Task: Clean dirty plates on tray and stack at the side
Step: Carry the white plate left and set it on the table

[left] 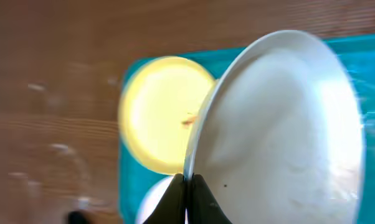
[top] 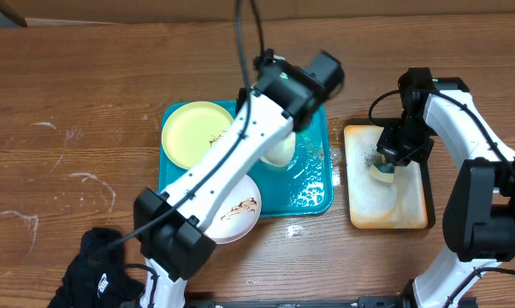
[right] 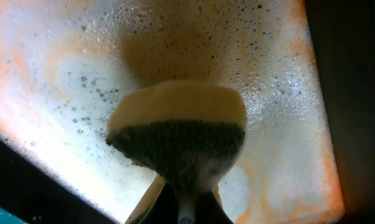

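Left pincer [left: 186, 182] tight on plate [left: 281, 124] (tilted)

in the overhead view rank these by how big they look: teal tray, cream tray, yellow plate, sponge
1. teal tray, largest even with the arm covering part of it
2. cream tray
3. yellow plate
4. sponge, clearly smallest

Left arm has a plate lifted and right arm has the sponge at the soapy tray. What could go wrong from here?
1. The left tool pinches the white plate only at its rim, held on edge. It could slip and drop onto the yellow plate below.
2. The sponge in the right tool is at the foam on the cream tray. Carrying it across may drip suds on the table.
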Controlling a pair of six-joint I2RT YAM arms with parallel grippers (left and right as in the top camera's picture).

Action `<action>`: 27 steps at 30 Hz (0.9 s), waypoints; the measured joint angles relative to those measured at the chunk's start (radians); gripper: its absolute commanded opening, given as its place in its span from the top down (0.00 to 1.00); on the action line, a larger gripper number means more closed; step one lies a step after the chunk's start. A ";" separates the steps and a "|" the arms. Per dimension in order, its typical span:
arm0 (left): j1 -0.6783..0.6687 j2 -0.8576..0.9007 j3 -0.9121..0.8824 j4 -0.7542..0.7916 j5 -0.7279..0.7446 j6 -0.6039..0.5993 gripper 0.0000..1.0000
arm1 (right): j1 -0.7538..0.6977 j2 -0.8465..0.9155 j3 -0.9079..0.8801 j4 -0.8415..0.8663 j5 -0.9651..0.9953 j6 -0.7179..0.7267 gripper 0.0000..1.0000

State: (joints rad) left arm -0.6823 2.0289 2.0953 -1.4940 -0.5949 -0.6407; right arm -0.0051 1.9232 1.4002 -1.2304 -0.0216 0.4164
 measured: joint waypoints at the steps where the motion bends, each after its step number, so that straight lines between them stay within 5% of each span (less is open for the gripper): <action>1: 0.019 0.000 0.000 0.018 0.045 0.000 0.95 | 0.000 0.000 0.000 -0.001 -0.001 0.000 0.96; 13: 0.406 0.000 0.000 0.104 0.482 0.061 0.95 | 0.000 0.000 0.000 -0.018 -0.001 -0.002 0.96; 27: 0.862 -0.071 -0.016 0.156 0.620 0.154 0.95 | 0.000 0.000 0.000 -0.032 -0.001 -0.008 0.96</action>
State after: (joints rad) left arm 0.1799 1.9583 2.0792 -1.3376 0.0254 -0.4870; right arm -0.0048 1.9232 1.4002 -1.2629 -0.0227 0.4080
